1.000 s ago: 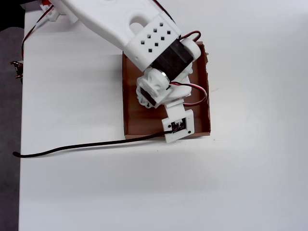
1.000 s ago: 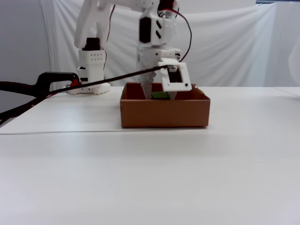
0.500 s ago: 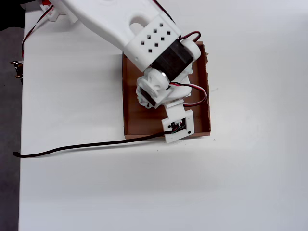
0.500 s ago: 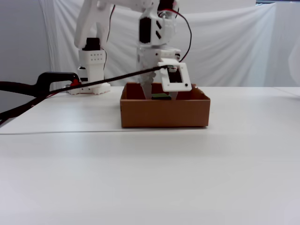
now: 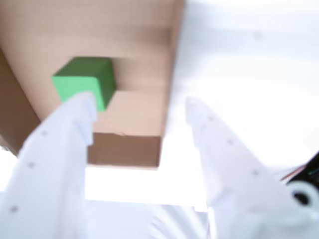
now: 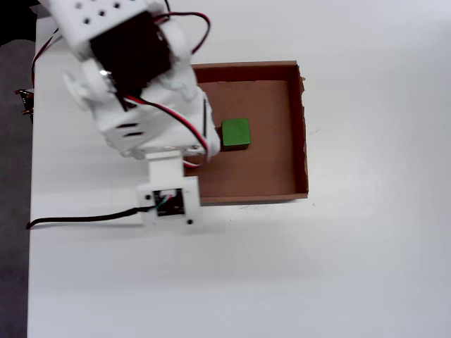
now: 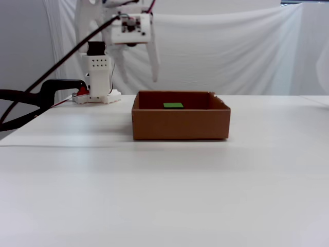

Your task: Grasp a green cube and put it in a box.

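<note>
The green cube (image 6: 235, 132) lies flat on the floor of the brown cardboard box (image 6: 301, 127), left of the box's middle in the overhead view. It also shows in the wrist view (image 5: 84, 82) and, as a thin green strip over the box wall, in the fixed view (image 7: 173, 105). My white gripper (image 7: 141, 81) hangs open and empty above the left wall of the box (image 7: 180, 123). In the wrist view the gripper (image 5: 139, 107) has its fingers spread wide, and the cube sits just beyond the left fingertip, free of both fingers.
The arm's base (image 7: 97, 95) is clamped at the table's back left by a black clamp (image 7: 51, 90). A black cable (image 6: 77, 220) runs along the table to the left edge. White cloth hangs behind the table.
</note>
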